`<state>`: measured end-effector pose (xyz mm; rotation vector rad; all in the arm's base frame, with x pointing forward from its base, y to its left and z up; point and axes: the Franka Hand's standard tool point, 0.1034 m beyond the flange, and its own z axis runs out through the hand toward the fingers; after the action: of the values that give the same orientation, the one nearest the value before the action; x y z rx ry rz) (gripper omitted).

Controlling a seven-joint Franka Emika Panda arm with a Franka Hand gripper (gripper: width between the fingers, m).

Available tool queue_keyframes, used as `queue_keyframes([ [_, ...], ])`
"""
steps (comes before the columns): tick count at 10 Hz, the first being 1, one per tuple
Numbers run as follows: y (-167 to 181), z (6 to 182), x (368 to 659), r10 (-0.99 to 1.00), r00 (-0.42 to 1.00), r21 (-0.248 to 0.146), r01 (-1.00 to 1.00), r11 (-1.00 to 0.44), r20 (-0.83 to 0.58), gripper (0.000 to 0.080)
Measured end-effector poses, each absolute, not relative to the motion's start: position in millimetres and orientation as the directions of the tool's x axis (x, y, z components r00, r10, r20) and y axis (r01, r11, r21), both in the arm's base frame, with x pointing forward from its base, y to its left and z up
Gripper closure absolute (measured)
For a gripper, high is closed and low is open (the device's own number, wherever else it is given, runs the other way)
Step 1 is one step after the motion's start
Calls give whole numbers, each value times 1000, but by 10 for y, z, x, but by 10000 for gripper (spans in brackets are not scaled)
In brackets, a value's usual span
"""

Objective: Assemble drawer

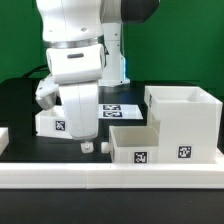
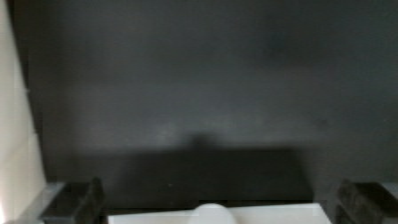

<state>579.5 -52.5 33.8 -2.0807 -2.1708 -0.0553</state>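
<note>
Fingers [image 2: 71,200] are dark and spread wide apart in the wrist view, w/ nothing clamped btwn them, so they're open. Btwn them, close to the cam, a white piece [image 2: 205,214] w/ a rounded bump pokes in. It seems clear of both fingers, and I can't tell which part it is. Past it is dark bench [image 2: 196,90], blurry. A pale strip [image 2: 11,100] runs along one edge of that view, too soft to name.

In the ext. view the arm [image 1: 75,50] comes down over the exterior view's left half, hand close to the bench. Under the hand are two small white nubs [image 1: 85,146] right at bench level; can't tell if they're fingertips or knobs.

The drawer kit lies in three pieces:
- The left tray [image 1: 48,123] is low, partly hidden behind the hand, w/ a tag facing the cam.
- The front tray [image 1: 132,140] is open-top w/ a tag on its front, near centre and just beside the housing. Can't tell if they touch.
- The housing [image 1: 185,115] is the tallest, open on top, on the exterior view's right, w/ a tag low on its front.

The marker board [image 1: 118,108] lies flat further back, btwn arm & housing. A long white rail [image 1: 110,178] runs across in front of all parts.
</note>
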Motion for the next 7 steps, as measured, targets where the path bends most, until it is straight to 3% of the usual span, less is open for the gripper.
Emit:
queue_keyframes([
  [3, -337, 233, 5679, 990, -62, -81, 994, 72, 124, 151],
  [7, -223, 246, 5691, 988, -85, -75, 993, 96, 130, 151],
])
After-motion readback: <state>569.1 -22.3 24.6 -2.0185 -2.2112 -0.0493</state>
